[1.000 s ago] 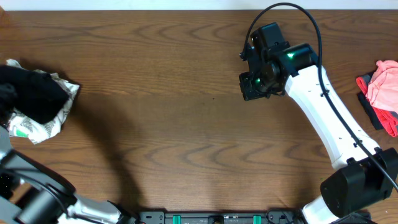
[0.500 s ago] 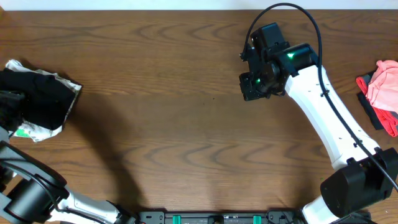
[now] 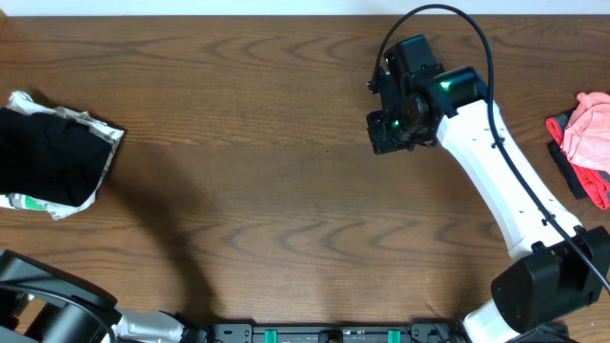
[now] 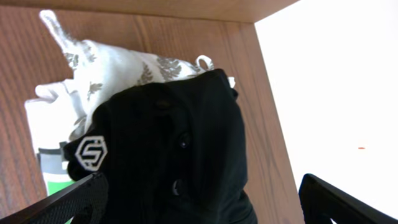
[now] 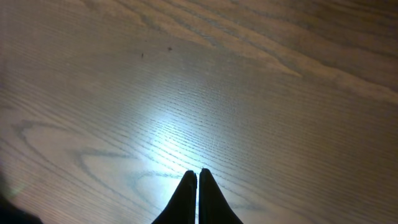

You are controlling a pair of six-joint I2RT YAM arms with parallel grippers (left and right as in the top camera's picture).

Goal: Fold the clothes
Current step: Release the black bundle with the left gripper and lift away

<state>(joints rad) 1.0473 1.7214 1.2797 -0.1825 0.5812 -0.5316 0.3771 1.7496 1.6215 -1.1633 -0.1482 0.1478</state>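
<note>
Left side: the black garment (image 3: 48, 157) lies in a loose heap at the left edge of the table (image 3: 286, 191). It rests on top of a white fern-print piece (image 4: 112, 68), which shows around its far and near sides. A white hexagonal logo (image 4: 91, 153) faces up on the black cloth. In the wrist view the heap sits close to the table's edge.

Left gripper (image 4: 205, 199): jaws spread wide, with one of the fingers (image 4: 74, 202) showing in each lower corner of its wrist view. The black garment lies between and beyond them. Neither finger pinches the cloth, and nothing is held.

Right gripper (image 5: 198, 186): fingertips pressed together with no gap and nothing between them. It hangs over bare wood at centre-right, well apart from all the clothing.

Right side: a pink garment (image 3: 589, 129) lies bunched at the right edge, touching a black piece with red trim (image 3: 569, 170). Both are well apart from the right gripper.
</note>
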